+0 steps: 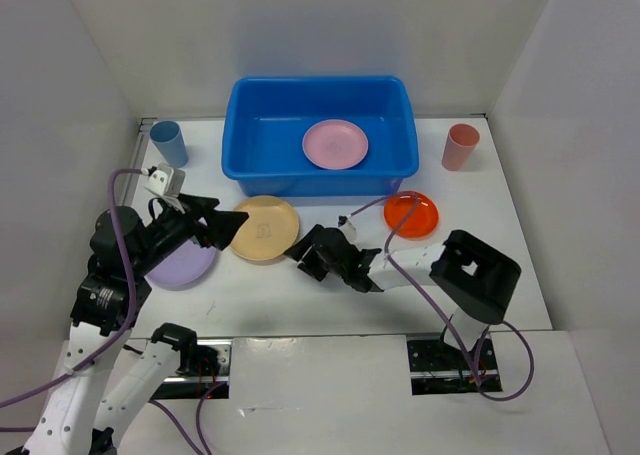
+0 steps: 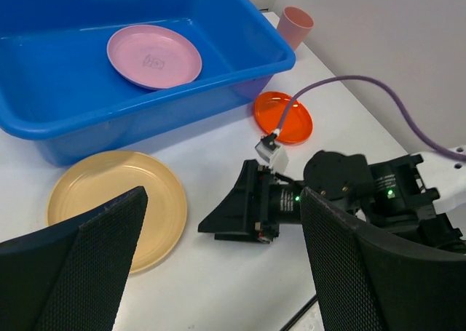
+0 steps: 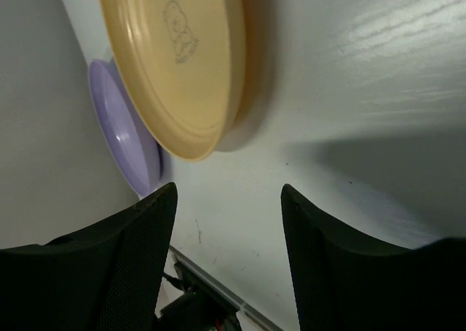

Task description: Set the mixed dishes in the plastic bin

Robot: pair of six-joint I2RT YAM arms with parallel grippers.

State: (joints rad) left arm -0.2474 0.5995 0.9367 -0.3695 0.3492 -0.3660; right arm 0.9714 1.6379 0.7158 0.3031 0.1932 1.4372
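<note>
Your right hand (image 1: 303, 257) lay low on the worktop (image 1: 300, 305) just beside the tan-yellow plate (image 1: 265, 228), fingers part-way apart with nothing between them. Your left hand (image 1: 222, 222) hung wide over the same plate. Had both closed there, they could have clashed, or the thin rim could have slipped and skidded into the lavender plate (image 1: 185, 265), which seemed to lie just beside it. The plastic bin (image 1: 310, 183) held only the pink plate (image 1: 335, 143)
</note>
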